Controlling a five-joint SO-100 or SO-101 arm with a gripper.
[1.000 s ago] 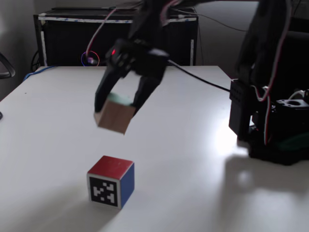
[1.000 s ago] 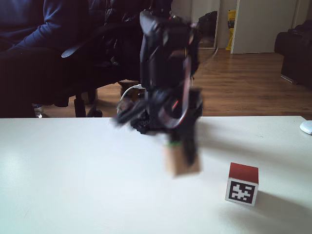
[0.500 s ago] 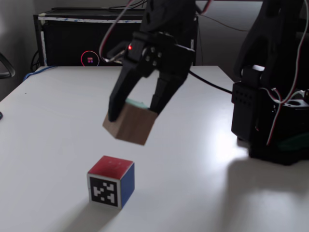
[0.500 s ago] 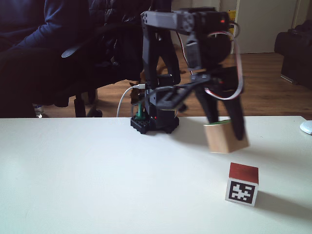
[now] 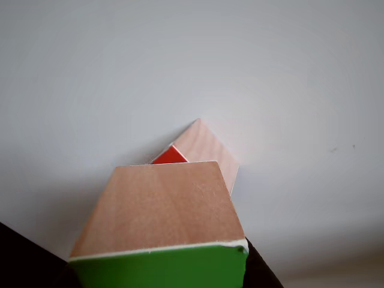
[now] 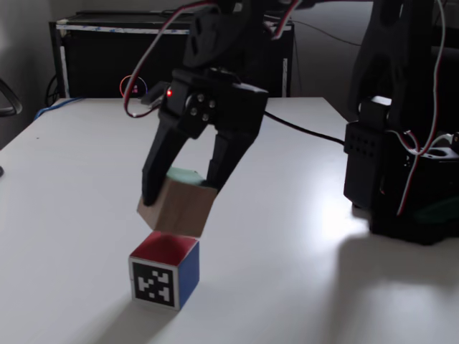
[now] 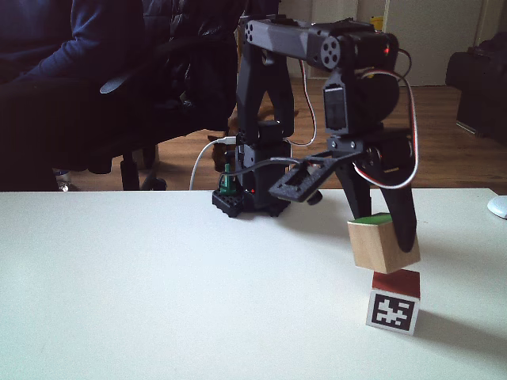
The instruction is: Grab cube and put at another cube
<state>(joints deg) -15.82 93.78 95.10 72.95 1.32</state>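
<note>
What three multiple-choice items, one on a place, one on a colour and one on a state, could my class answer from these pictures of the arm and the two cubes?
1. Where is the green-faced cube?
A. Flat on the table far from the other cube
B. In the air just above the red-topped cube
C. Beside the arm's base

2. What colour is the right-hand side face of the red-topped cube in a fixed view?
A. Blue
B. Yellow
C. Black

3. What is the state of the hand?
A. Open and empty
B. Shut on the red-topped cube
C. Shut on the green-faced cube

Answers:
1 B: both fixed views show it directly over the lower cube; whether a lower edge already touches cannot be told.
2 A: the face right of the black-and-white marker is blue.
3 C: its fingers clamp the wooden cube on two sides.
</note>
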